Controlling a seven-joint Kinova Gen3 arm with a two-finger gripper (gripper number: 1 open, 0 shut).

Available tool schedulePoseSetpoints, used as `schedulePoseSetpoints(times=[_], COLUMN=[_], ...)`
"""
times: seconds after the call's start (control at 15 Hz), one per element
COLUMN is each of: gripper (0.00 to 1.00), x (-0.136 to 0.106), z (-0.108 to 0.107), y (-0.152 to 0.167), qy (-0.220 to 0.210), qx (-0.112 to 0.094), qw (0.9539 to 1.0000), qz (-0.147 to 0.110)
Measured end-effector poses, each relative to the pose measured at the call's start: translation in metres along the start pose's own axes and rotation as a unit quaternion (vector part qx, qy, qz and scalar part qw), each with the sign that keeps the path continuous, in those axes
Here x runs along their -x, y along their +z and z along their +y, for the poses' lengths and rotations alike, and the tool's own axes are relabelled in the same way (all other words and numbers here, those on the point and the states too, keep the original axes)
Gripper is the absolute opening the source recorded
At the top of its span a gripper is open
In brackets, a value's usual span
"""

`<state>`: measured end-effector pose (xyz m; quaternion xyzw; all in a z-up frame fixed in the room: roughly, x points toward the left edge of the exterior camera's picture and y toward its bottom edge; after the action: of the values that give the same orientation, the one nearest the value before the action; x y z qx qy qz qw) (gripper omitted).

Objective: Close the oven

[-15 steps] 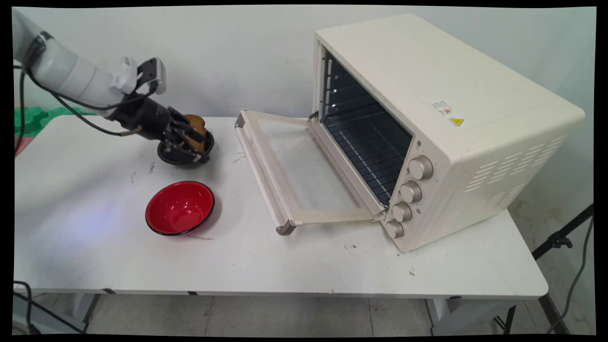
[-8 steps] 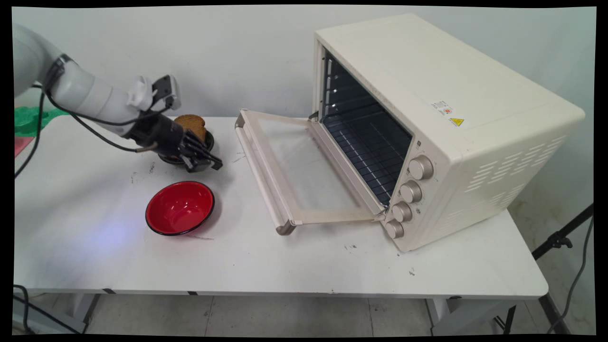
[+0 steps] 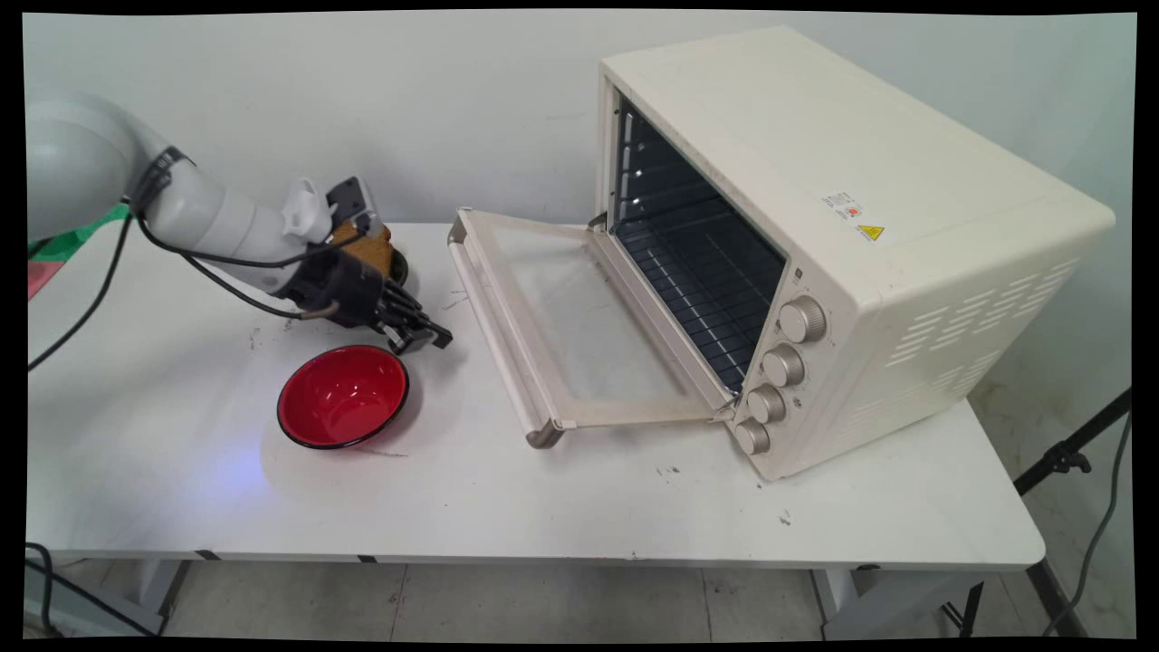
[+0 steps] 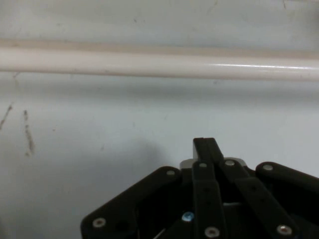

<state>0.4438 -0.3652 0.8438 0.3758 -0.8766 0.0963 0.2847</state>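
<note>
My black gripper hangs low over the white table, shut with nothing in it. It is between a red bowl to its front left and the oven's open door to its right. Behind my wrist, a brown piece of bread stands in a small black bowl, mostly hidden by the arm. In the hand view the gripper has its fingers pressed together, pointing at the pale door handle that crosses the picture above bare table.
A cream toaster oven stands on the right half of the table, its door folded down flat and a wire rack inside. The door handle faces my gripper. Black cables hang from the arm on the left.
The gripper has left the black bowl and moved right and toward the table's near side, close to the oven door handle. The bread stays in the bowl.
</note>
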Motion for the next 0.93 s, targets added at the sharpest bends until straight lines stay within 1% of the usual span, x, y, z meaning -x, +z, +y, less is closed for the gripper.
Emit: schedulePoseSetpoints(times=[0.47,0.67,0.93], gripper=[0.0,0.0,0.0], x=[-0.007,-0.011,-0.021], z=[0.013,0.016,0.021], y=[0.026,0.034,0.042], qy=[-0.021,-0.019,-0.005], qx=[0.0,0.001,0.006], qw=[0.9998,0.9998,0.9999], qz=[0.002,0.003,0.01])
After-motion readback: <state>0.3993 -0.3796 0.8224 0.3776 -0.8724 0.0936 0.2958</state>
